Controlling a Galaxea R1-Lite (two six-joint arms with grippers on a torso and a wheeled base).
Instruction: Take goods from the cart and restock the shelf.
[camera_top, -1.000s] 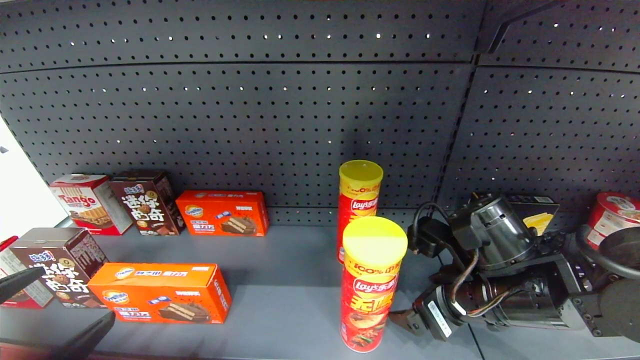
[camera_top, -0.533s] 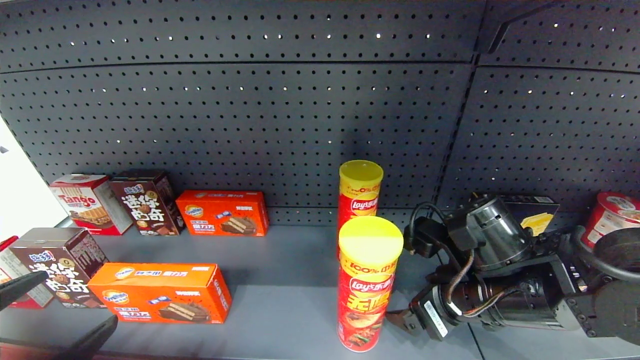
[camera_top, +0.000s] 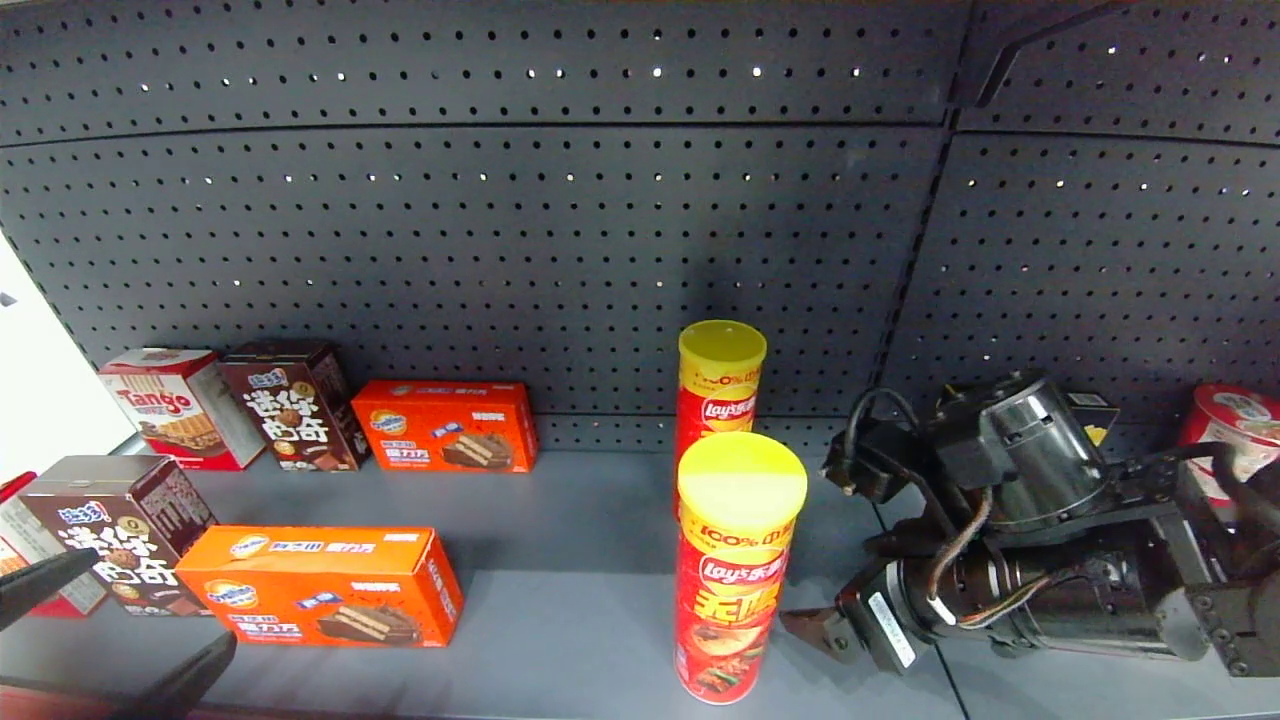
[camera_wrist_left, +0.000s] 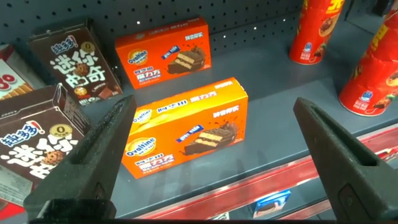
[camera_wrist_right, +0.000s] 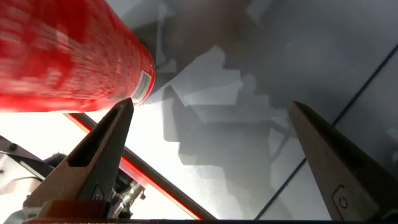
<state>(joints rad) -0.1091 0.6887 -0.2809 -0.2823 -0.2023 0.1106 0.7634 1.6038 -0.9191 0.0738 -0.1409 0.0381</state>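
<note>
The front can (camera_top: 738, 590) is red with a yellow lid, and the back can (camera_top: 720, 385) looks the same. Left of the front can are an orange box (camera_top: 320, 585) and a brown box (camera_top: 295, 405). The shelf (camera_top: 580, 560) is grey.

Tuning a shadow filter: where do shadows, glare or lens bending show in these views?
Head view: the pegboard seams bow, so the lens bends straight lines; a band of shadow runs along the back of the shelf. Right wrist view: strong glare on the shelf, crossed by hard-edged shadows beside the red can.
</note>
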